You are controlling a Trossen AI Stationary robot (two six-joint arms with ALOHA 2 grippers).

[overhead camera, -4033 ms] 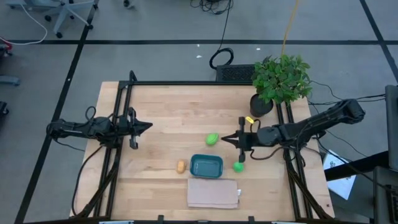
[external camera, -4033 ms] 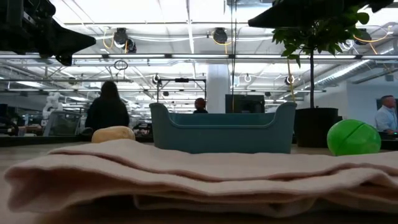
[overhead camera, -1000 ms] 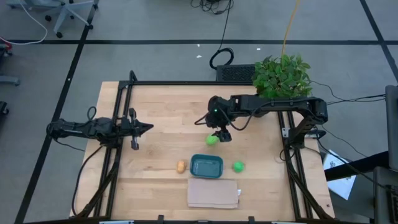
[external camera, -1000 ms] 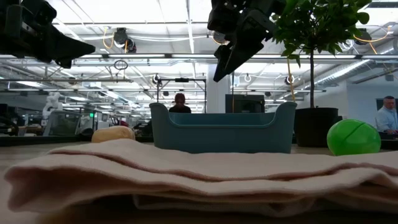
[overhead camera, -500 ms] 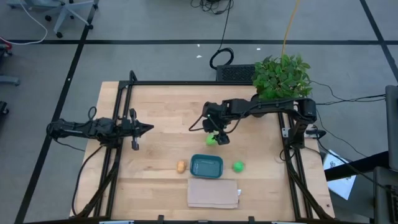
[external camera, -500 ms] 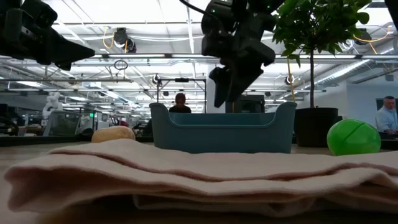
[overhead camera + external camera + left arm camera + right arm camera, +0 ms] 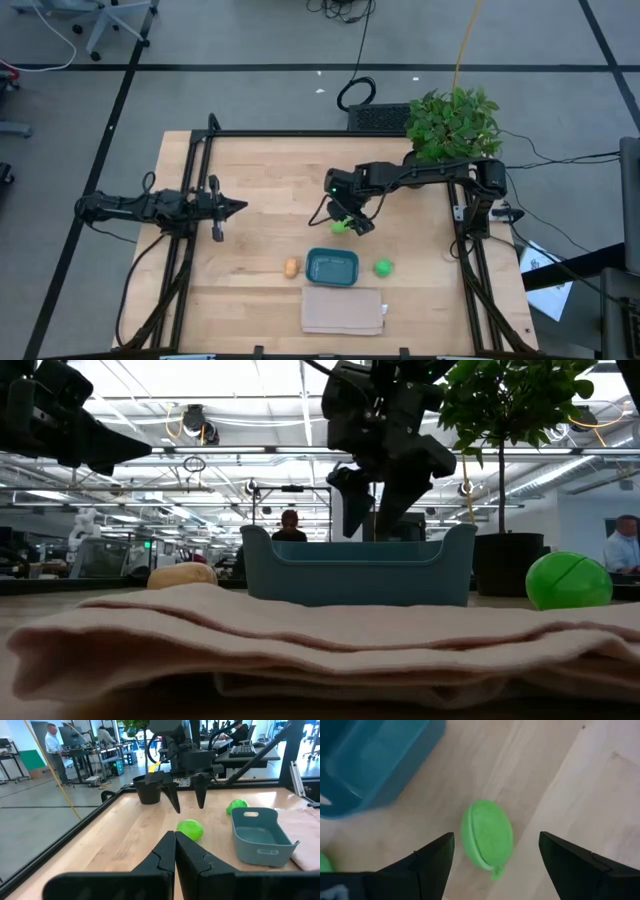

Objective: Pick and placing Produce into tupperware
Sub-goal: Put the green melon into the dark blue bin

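Note:
The lime-green piece of produce (image 7: 487, 835) lies on the wooden table. My right gripper (image 7: 189, 808) hangs open just above it, slanting down, with one finger to each side and neither touching. The teal tupperware (image 7: 332, 266) sits nearer the front edge. The yellow-orange piece (image 7: 290, 268) lies left of the tupperware and the bright green ball (image 7: 383, 267) right of it. My left gripper (image 7: 236, 205) waits shut at the table's left side, pointing level.
A folded tan cloth (image 7: 343, 310) lies at the front edge, just before the tupperware. A potted plant (image 7: 452, 125) stands at the far right corner. Bare wood lies between my left gripper and the produce. People stand in the room beyond the table.
My right gripper has come down toward the lime-green piece and rolled about its wrist, so both fingers now stand astride the piece. It has opened. Nothing on the table has moved.

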